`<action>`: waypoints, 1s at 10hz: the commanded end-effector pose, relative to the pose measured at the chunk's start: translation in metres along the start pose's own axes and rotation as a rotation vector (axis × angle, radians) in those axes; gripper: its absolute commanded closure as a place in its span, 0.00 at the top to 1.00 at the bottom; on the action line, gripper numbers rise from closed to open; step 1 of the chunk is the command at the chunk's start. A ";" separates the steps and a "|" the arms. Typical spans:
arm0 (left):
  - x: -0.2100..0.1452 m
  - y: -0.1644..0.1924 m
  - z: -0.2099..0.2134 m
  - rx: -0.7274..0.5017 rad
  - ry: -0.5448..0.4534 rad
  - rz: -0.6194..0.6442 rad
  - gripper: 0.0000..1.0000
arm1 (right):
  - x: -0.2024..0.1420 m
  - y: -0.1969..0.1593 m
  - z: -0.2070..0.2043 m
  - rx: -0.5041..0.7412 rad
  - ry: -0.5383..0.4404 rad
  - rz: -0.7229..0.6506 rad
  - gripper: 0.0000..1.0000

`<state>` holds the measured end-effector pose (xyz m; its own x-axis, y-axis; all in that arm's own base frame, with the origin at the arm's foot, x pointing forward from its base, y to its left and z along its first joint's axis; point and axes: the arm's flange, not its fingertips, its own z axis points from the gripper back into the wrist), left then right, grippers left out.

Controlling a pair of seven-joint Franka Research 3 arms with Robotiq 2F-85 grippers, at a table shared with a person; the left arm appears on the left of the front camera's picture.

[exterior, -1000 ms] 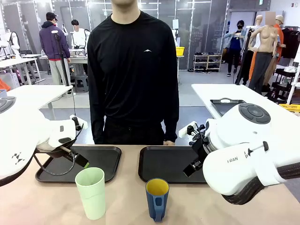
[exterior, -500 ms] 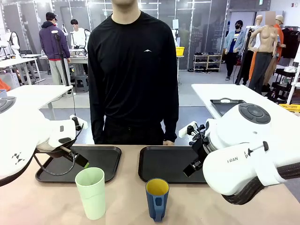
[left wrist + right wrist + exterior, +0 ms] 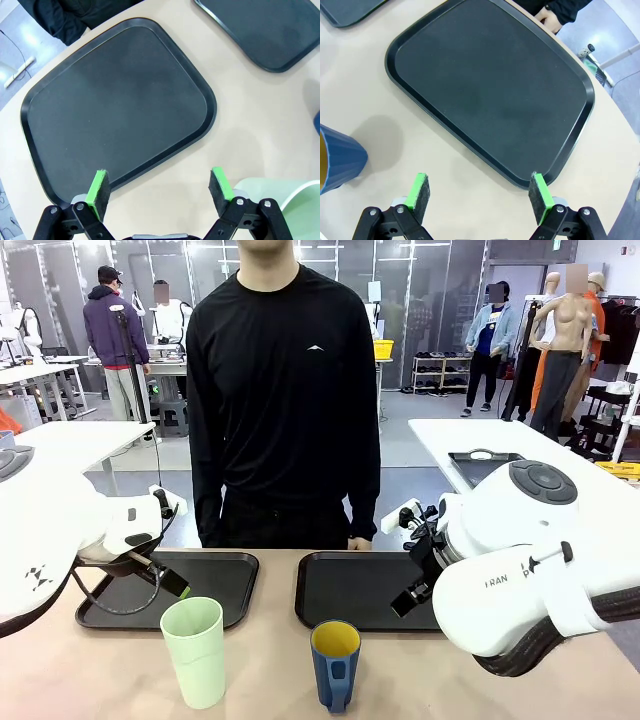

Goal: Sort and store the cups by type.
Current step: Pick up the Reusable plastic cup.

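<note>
Front view shows the green cup (image 3: 193, 650) upright on the bare table (image 3: 265, 665), just in front of the left tray (image 3: 215, 585). The blue mug (image 3: 335, 664) stands upright beside it, just in front of the right tray (image 3: 350, 590), with its handle turned toward the robot. Both trays are bare, so I judge the sorting not yet begun and the step in hand to be the first pick.

Left wrist view has the left claw (image 3: 159, 186) spread wide with nothing between its green pads. It hangs over the near edge of its tray, and the cup's rim peeks in at the lower right corner. To do this well, the claw should slide sideways until the cup sits squarely between the pads. It should then drop below the rim and squeeze gently around mid-height, since thin plastic probably flexes and a tall cup tips easily.

Right wrist view has the right claw (image 3: 479, 187) spread just as wide and empty, over the table at the near edge of its tray, with the mug off to its left. It should close across the mug's body, clear of the handle, or the mug may twist.

One cup should go to each tray, set down flat, with the arms taking turns because the cups stand near each other
</note>
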<state>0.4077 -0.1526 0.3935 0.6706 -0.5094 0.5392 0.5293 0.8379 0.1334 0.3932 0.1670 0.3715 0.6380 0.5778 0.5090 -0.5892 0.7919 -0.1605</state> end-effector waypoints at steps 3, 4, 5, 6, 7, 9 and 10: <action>0.001 0.000 0.001 0.000 -0.003 0.000 1.00 | 0.000 0.000 0.000 0.000 0.000 -0.002 1.00; 0.001 0.000 0.001 0.000 -0.003 0.000 1.00 | 0.000 0.000 0.000 0.000 0.000 -0.002 1.00; 0.000 0.000 0.000 0.000 0.000 0.000 1.00 | 0.000 0.000 0.000 0.000 0.000 0.000 1.00; 0.004 0.002 0.012 0.015 -0.024 -0.002 1.00 | 0.006 -0.001 0.013 -0.038 -0.026 -0.019 1.00; 0.007 0.004 0.029 0.021 -0.049 -0.007 1.00 | 0.014 -0.002 0.036 -0.086 -0.040 -0.019 1.00; 0.022 0.003 0.070 0.068 -0.093 -0.029 1.00 | 0.035 -0.001 0.091 -0.198 -0.056 -0.041 1.00; 0.032 0.000 0.087 0.097 -0.118 -0.031 1.00 | 0.043 0.000 0.114 -0.238 -0.069 -0.042 1.00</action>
<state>0.3926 -0.1466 0.4654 0.5863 -0.5019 0.6359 0.5111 0.8382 0.1903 0.3770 0.1517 0.4711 0.5960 0.5537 0.5816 -0.4806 0.8262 -0.2940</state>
